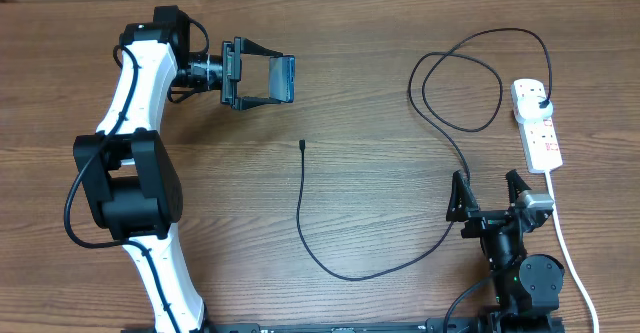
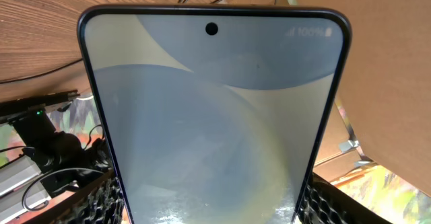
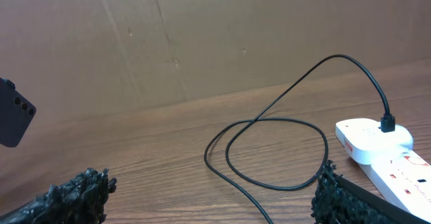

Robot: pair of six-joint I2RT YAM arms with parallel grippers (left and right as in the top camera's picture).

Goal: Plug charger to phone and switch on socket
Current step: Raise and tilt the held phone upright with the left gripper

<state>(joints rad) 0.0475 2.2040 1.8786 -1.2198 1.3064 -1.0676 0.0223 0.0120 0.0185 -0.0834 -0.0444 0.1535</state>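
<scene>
My left gripper (image 1: pixel 270 78) is shut on the phone (image 1: pixel 285 77) and holds it above the table at the back left. In the left wrist view the phone's lit screen (image 2: pixel 212 116) fills the frame between the fingers. The black charger cable (image 1: pixel 330 263) lies on the table; its connector tip (image 1: pixel 302 145) points toward the back, below the phone. The cable loops to the right and its plug (image 1: pixel 541 104) sits in the white socket strip (image 1: pixel 537 125). My right gripper (image 1: pixel 490 189) is open and empty near the front right; the cable (image 3: pixel 269 126) and the strip (image 3: pixel 380 150) lie ahead of it.
The strip's white cord (image 1: pixel 570 253) runs toward the front right beside the right arm base. A brown cardboard wall (image 3: pixel 202 35) stands behind the table.
</scene>
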